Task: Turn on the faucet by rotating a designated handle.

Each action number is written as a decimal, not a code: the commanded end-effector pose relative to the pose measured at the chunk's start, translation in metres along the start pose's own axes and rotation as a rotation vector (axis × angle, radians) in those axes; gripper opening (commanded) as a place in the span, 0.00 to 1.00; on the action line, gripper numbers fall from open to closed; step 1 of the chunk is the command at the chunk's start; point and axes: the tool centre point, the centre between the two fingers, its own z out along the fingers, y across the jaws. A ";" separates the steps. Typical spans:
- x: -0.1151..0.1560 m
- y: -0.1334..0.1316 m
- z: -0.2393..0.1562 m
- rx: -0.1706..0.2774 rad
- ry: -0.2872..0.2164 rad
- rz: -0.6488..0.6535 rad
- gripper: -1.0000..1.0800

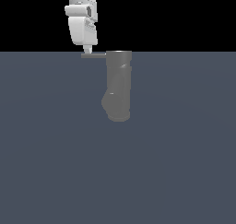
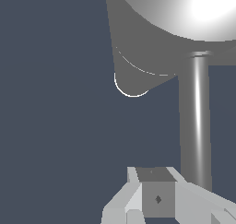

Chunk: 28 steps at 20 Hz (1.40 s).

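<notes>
Shiny grey metal throughout: faucet (image 1: 119, 85) standing as a thick cylindrical column on a flat slate-blue floor (image 1: 184, 163), rimmed at the top, bulged and angled at the lower end. Seen from the wrist view as a broad, brightly lit rim with the column (image 2: 138, 57) tapering away beneath. Handle (image 1: 93, 55), a thin straight rod far slimmer than the column, sticking sideways from the faucet's top toward the exterior view's left; in the wrist view, a long shiny bar (image 2: 197, 121) running out from the rim.

Just off the faucet's top, above the handle's outer end: white gripper (image 1: 87, 50), pointing down, fingertip at or touching the rod. Contact too small to confirm. Jaw spread impossible to judge — fingers overlapping in the exterior view, only one pale finger (image 2: 138, 195) and part of another showing in the wrist view. Arm cut off by the upper frame edge. Black void behind the floor.
</notes>
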 end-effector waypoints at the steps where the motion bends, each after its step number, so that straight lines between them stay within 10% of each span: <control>1: 0.001 0.008 0.000 -0.007 0.001 0.000 0.00; 28: 0.005 0.070 0.000 -0.007 0.001 0.001 0.00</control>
